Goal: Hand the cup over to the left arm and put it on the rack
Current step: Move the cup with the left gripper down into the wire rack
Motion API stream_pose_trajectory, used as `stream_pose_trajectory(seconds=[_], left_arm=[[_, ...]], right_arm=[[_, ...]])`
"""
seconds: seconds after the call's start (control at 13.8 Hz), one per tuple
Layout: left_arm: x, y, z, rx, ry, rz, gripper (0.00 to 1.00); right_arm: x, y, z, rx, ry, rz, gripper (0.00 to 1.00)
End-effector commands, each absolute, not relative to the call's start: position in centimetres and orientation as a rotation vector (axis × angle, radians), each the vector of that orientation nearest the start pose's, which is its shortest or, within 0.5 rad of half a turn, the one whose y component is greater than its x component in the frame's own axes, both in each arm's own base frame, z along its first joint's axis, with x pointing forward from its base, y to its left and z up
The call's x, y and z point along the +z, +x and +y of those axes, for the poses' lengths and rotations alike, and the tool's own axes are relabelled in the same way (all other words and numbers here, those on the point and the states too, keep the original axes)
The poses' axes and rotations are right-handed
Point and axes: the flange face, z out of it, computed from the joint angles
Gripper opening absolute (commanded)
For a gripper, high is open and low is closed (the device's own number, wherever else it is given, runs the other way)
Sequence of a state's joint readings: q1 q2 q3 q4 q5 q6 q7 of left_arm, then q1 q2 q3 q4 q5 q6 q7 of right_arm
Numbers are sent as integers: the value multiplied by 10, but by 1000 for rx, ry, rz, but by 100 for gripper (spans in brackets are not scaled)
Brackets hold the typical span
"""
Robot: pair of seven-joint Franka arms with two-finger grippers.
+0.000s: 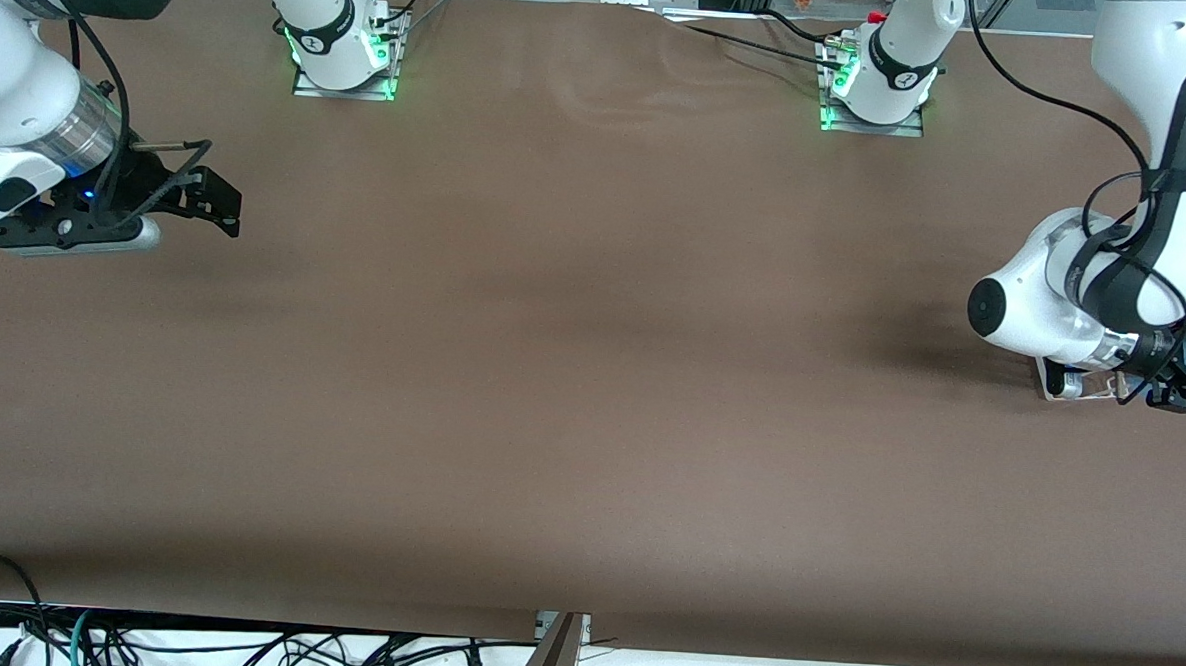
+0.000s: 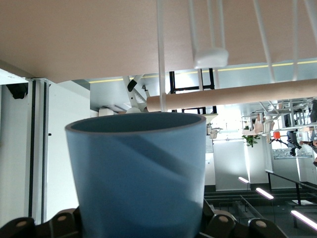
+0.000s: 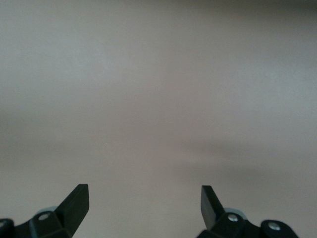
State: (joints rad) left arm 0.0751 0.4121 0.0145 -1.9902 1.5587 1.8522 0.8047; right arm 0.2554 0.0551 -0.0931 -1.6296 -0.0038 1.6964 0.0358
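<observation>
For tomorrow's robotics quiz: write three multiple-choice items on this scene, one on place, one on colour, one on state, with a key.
1. Where is the cup?
A. In the left gripper, at the left arm's end of the table
B. On the table's middle
C. In the right gripper

2. What colour is the cup?
A. Red
B. Light blue
C. Green

3. How is the right gripper?
A. Shut on the cup
B. Shut, empty
C. Open, empty

Key:
1 A: the cup sits between the fingers of the left gripper, beside the rack.
2 B: its wall is light blue.
3 C: the right gripper has spread fingers over bare table.
</observation>
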Motion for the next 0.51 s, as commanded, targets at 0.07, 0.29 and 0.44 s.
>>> stream_pose_trajectory(seconds=[0.07,0.29,0.44], left_arm=[[268,591,134,1055,-1231,1451,0],[257,586,134,1071,-1222,1470,0],[246,581,133,1084,-1217,1486,0]], right_arm=[[584,567,103,-9,-3139,-222,100],[582,568,105,-4,-3141,-227,100],[575,569,111,15,-3142,-240,100]])
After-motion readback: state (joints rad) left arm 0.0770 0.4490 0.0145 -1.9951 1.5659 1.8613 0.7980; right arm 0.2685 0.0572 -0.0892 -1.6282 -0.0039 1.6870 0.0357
